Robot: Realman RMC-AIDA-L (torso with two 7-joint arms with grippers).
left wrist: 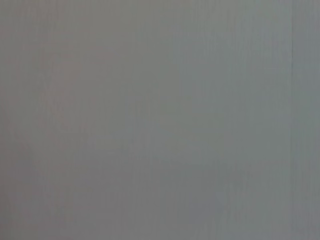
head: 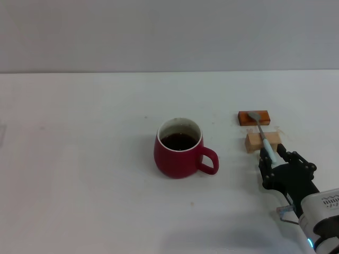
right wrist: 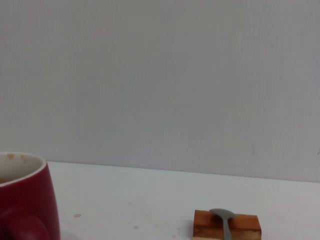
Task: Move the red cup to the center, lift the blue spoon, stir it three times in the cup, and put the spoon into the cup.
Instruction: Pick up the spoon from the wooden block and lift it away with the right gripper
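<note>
While the red cup sits near the middle of the white desk, its handle points toward the desk's right edge. Dark drink fills the cup. The blue spoon lies well to the right of the cup, closer to the right edge. Its silver bowl rests on the orange-brown block, and its neck crosses the small wooden block just in front of that one. The right pincer is down low at the near end of the spoon. Its black fingers are around the pale blue handle, but I cannot tell if they squeeze it. The left pincer is not seen anywhere.
</note>
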